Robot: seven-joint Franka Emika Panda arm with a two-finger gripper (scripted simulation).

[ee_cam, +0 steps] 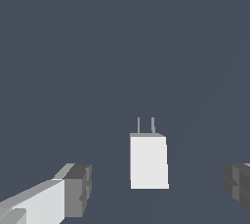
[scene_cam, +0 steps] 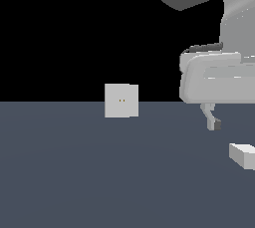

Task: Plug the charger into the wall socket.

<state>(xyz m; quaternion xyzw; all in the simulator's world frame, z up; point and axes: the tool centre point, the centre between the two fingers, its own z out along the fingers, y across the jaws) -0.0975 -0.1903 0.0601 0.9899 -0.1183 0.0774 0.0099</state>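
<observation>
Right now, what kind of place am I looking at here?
Most likely a bare simulated test scene, not a real room. A flat grey floor meets a black void, and only a plain socket block, a small charger and the robot's open gripper are there.

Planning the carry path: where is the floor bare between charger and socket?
The grey floor lies bare from the wall socket across to the charger. It is crowded only at the exterior view's right, where the open gripper hangs above the charger.
</observation>
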